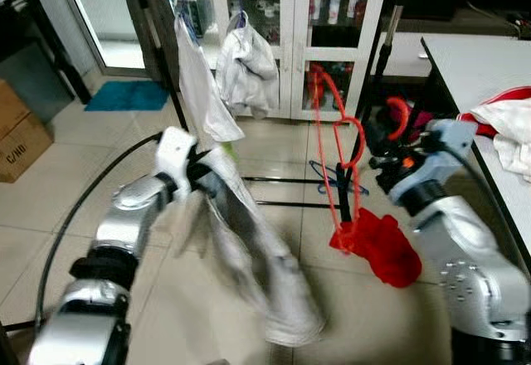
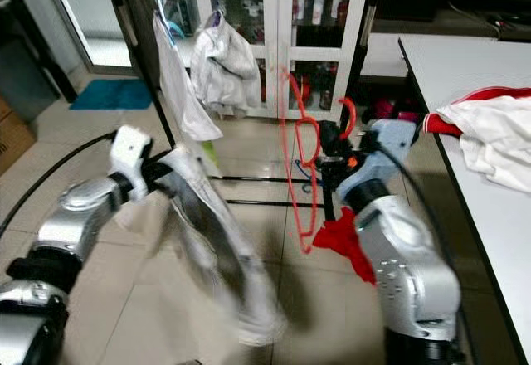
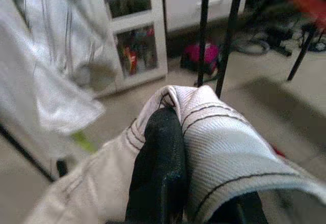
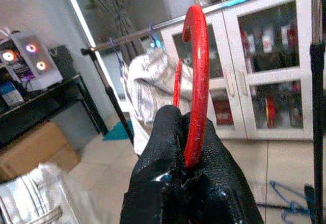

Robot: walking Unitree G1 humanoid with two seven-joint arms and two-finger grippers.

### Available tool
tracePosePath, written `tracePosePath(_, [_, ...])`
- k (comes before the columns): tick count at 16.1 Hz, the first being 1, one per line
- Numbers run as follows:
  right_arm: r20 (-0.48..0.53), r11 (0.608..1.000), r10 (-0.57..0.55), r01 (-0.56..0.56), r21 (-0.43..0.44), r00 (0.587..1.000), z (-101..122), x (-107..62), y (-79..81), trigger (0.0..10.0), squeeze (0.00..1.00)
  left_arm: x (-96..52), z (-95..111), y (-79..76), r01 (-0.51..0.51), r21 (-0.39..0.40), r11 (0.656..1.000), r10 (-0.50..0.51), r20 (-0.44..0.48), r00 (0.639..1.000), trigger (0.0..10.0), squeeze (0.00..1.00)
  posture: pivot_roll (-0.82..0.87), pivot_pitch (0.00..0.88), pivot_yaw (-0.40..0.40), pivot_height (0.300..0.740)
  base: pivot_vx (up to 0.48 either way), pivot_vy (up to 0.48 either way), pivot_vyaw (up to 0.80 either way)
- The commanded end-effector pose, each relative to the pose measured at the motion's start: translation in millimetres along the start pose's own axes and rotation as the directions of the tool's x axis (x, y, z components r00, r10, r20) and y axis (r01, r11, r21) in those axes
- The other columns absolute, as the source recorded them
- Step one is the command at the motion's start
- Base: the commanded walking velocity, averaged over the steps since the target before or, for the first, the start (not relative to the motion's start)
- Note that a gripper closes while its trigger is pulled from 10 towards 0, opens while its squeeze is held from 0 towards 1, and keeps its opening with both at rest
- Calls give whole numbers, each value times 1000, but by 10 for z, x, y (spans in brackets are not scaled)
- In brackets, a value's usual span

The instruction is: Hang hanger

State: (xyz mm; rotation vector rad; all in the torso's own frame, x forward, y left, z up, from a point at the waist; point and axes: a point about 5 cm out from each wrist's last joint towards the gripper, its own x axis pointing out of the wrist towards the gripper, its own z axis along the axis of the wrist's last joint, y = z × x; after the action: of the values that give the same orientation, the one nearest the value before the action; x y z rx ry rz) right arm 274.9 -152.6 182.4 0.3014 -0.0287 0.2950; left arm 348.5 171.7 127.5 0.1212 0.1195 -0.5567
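Your right gripper (image 4: 189, 147) is clamped on the red hanger (image 1: 336, 145) just below its hook; it's light, stiff, thin plastic, so hold there; left gripper (image 3: 165, 132) pinches white trousers (image 1: 257, 257), soft and floppy.

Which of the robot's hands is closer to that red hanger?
Right. The right hand grips the red hanger by its hook; the left hand is apart from it, clutching a white garment.
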Motion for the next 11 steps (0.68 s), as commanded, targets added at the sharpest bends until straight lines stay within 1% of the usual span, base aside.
tracePosePath(1, [17, 1000, 2, -2, -6, 1000, 8, 25, 82, 10000, 0, 15, 229, 0, -22, 11, 1000, 21, 98, 995, 0, 0, -151, 0, 74, 740, 0, 0, 0])
tracePosePath(2, [-22, 999, -52, 51, -19, 998, -42, 41, 87, 10000, 0, 3, 238, -46, -60, -9, 998, 61, 116, 991, 0, 0, -151, 0, 73, 740, 0, 0, 0])
tracePosePath(3, [-56, 992, -108, 104, -69, 993, -92, 21, 50, 10000, 0, -55, 221, -68, -108, -22, 994, 110, 114, 987, 0, 0, -166, 0, 79, 740, 0, 0, 0])
tracePosePath(4, [-78, 978, -184, 174, -116, 980, -148, -46, -26, 10000, 0, -151, 196, -93, -152, -11, 988, 152, 105, 983, 5412, 0, -177, 0, 83, 740, 0, 0, 0])
tracePosePath(5, [-87, 947, -275, 253, -200, 958, -186, -119, -102, 10000, 0, -217, 177, -142, -149, 7, 989, 147, 98, 984, 9843, 0, -185, 0, 85, 740, 0, 0, 0])
tracePosePath(6, [-53, 922, -299, 275, -271, 953, -182, -180, -130, 10000, 0, -249, 134, -176, -140, -2, 990, 140, 60, 988, 10000, 0, -192, 0, 86, 740, 0, 0, -800])
tracePosePath(7, [-6, 880, -365, 343, -330, 931, -153, -286, -191, 10000, 0, -288, 107, -229, -139, -9, 990, 139, 53, 989, 10000, 0, -201, 0, 90, 740, 0, 0, -800])
tracePosePath(8, [11, 871, -389, 372, -322, 921, -140, -309, -207, 10000, 0, -294, 107, -241, -138, -14, 990, 138, 59, 989, 10000, 0, -201, 0, 90, 740, 0, 0, -800])
tracePosePath(9, [63, 857, -408, 406, -317, 911, -88, -346, -211, 10000, 0, -306, 125, -302, -138, -26, 990, 140, 82, 987, 10000, 0, -202, 0, 93, 740, 0, 0, -800])
tracePosePath(10, [99, 870, -404, 415, -266, 909, -30, -354, -186, 10000, 0, -312, 163, -378, -135, -20, 991, 137, 95, 986, 10000, 0, -195, 0, 86, 740, 0, 0, -800])
tracePosePath(11, [128, 870, -404, 424, -251, 906, 11, -339, -175, 10000, 0, -304, 185, -432, -130, 6, 991, 129, 94, 987, 10000, 0, -186, 0, 76, 740, 0, 0, -800])
